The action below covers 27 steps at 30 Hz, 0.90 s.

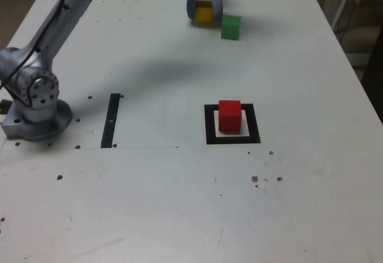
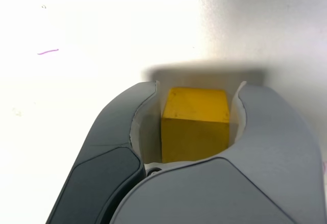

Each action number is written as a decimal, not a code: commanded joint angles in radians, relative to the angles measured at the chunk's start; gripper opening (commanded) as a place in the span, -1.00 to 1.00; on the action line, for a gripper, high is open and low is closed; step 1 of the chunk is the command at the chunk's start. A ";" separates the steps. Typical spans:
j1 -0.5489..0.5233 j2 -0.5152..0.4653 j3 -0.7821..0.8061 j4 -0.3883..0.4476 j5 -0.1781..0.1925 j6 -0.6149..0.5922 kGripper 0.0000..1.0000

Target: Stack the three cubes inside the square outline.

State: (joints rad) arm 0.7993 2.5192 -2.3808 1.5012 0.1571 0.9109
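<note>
Red cube (image 1: 230, 115) sat inside square outline (image 1: 233, 124), gripper (image 1: 204, 12) at table's (image 1: 179, 203) far edge w/ jaws around yellow cube (image 2: 194, 123), contact unclear, green cube (image 1: 230, 27) just beside.

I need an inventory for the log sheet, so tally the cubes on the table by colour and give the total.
Red solid-colour cube, sitting inside the black square outline: 1
Yellow solid-colour cube, between the jaws of the grey gripper: 1
Green solid-colour cube, on the white table next to the yellow one: 1
Total: 3
</note>
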 commanded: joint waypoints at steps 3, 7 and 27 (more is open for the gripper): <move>-0.008 -0.017 -0.017 0.026 -0.015 -0.003 -0.42; -0.018 -0.059 -0.050 0.055 -0.019 -0.010 -0.43; -0.238 -0.441 0.283 0.079 0.007 -0.167 -0.43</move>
State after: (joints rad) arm 0.6004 2.1247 -2.1591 1.5816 0.1585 0.7696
